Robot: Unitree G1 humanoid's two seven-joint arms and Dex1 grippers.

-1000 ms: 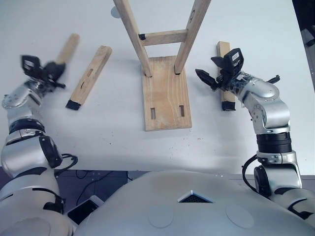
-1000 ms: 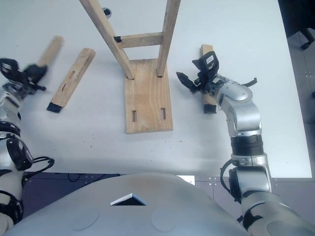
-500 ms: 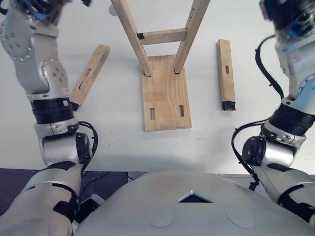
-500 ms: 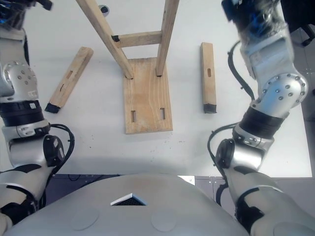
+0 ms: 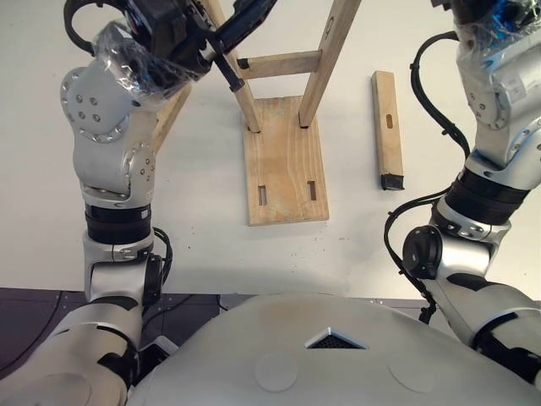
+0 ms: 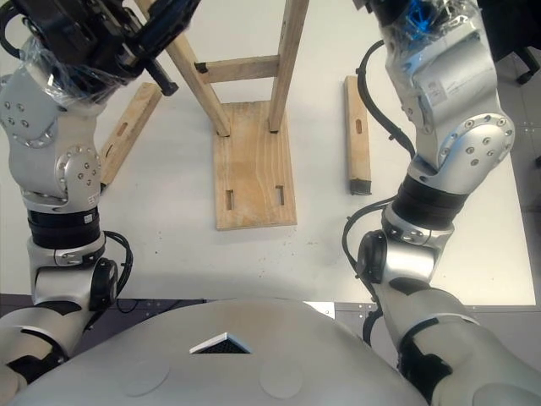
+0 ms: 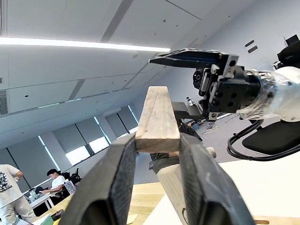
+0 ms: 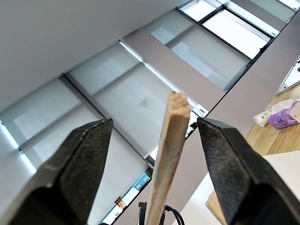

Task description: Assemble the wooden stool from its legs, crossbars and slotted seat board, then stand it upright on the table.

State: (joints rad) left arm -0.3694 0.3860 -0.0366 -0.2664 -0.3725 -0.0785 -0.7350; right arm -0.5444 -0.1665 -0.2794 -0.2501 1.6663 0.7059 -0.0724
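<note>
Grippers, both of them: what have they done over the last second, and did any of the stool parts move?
Both arms rose from the table. The left gripper now clamps the loose crossbar. The right gripper straddles the top of the right standing leg, open and not touching it. The seat board, fitted crossbar, left loose leg and right loose leg stayed put.

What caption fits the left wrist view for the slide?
Left tool clamped on a loose crossbar, under a ceiling light strip.
</note>
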